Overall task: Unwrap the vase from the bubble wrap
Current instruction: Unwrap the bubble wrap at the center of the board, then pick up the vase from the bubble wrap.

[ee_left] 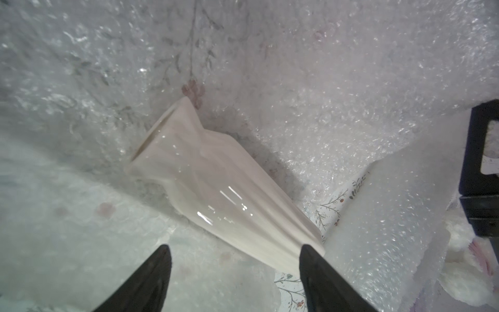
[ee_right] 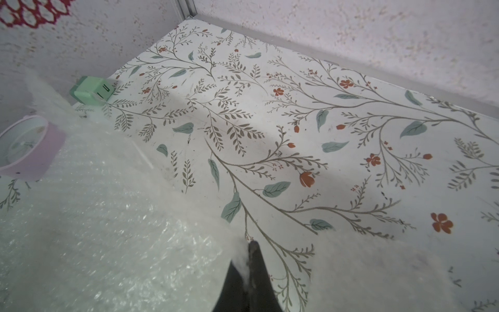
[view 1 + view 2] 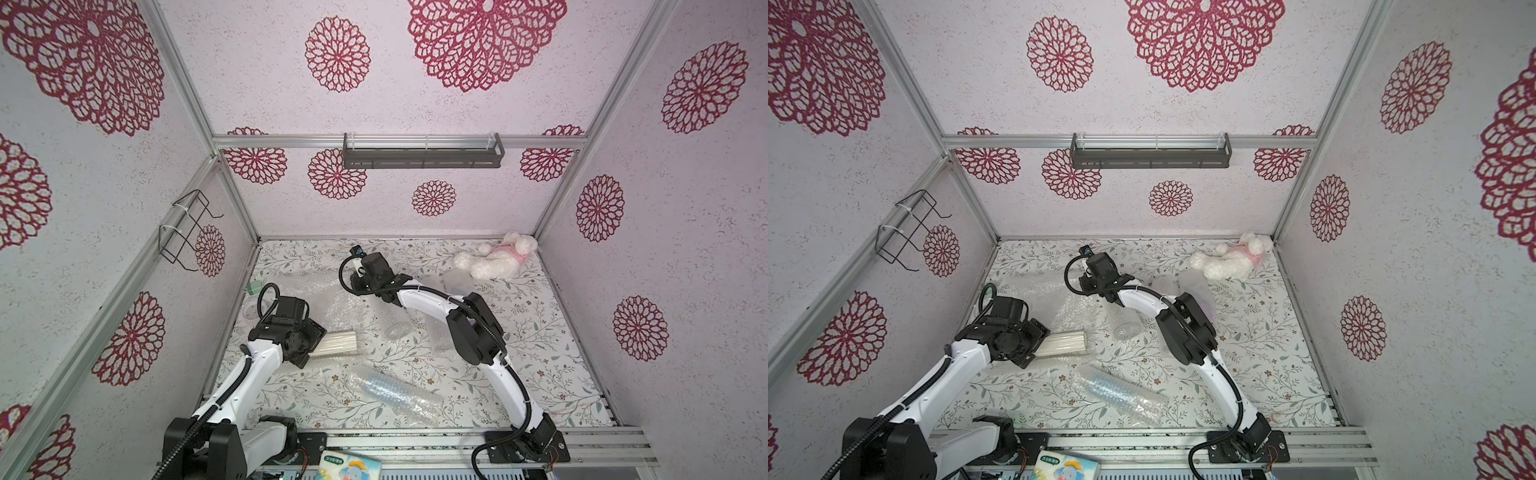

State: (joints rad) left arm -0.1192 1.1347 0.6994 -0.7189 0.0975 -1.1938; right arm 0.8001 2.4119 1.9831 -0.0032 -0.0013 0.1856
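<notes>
In both top views the floral tabletop (image 3: pixel 519 332) carried the bubble wrap (image 3: pixel 328 307), spread open on its left part, and the white ribbed vase (image 3: pixel 338 343) lay on its side on that sheet, uncovered. My left gripper (image 1: pixel 235 245) stood wide at the vase's base; my right gripper (image 2: pixel 249 254) was pinched on the wrap's edge, farther back.

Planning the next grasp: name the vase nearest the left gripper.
The white ribbed vase, bare before the open left gripper; the bluish vase lies farther off, rolled in bubble wrap.
</notes>
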